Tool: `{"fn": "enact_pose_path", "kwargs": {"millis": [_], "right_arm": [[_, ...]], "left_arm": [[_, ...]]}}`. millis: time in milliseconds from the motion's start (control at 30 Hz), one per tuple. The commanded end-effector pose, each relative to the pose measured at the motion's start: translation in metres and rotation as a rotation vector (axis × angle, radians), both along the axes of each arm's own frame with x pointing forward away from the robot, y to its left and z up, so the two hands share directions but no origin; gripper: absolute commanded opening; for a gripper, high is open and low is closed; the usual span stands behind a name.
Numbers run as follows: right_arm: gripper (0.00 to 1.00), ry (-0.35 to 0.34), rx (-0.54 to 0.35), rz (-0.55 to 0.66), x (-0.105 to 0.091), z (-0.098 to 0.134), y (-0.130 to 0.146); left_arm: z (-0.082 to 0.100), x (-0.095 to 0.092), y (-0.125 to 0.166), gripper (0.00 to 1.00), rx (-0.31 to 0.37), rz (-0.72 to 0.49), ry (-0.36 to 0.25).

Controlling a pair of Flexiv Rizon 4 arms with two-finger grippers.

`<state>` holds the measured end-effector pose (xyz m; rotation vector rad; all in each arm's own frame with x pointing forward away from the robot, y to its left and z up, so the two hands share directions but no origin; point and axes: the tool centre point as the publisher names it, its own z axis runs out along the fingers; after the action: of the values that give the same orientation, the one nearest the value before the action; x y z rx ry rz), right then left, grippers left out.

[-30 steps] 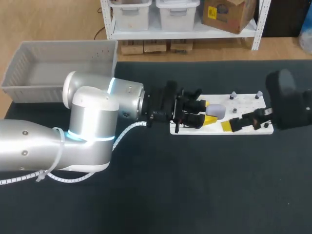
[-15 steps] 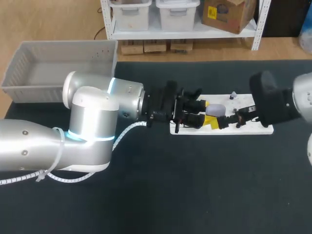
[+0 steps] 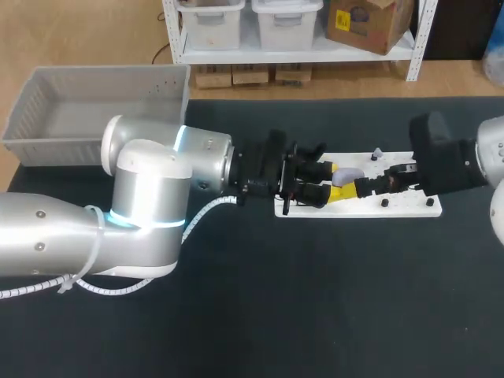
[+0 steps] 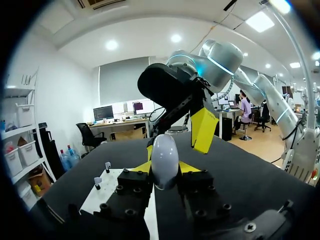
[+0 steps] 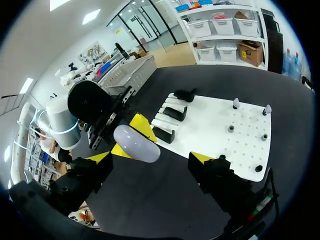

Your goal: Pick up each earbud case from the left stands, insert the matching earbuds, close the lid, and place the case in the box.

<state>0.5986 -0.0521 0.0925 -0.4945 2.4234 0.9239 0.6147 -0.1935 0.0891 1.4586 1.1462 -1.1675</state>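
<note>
Earbud case [image 4: 164, 159]: pale, smooth, egg-like, lid seemingly closed.

Black counter [image 3: 315, 299] under even light.
Its matte top spans the head view side to side; the far edge runs straight.

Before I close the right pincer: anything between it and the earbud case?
Nothing. The right wrist view shows the earbud case, held in the left pincer, just ahead of the open right pincer, with only bare table between.
</note>
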Motion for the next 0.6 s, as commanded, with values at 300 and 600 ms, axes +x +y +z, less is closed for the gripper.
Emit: {"fn": "enact_pose_path", "kwargs": {"millis": [300,600], "right_arm": [[1.0,-0.004,0.028,-0.006,0.008,0.001,-0.003],[1.0,-0.027,0.031,-0.036,0.016,0.011,-0.008]], "left_arm": [[-0.001,-0.001,0.0,0.0,-0.003,0.004,-0.003],[-0.001,-0.001,0.0,0.0,-0.003,0.004,-0.003]]}}
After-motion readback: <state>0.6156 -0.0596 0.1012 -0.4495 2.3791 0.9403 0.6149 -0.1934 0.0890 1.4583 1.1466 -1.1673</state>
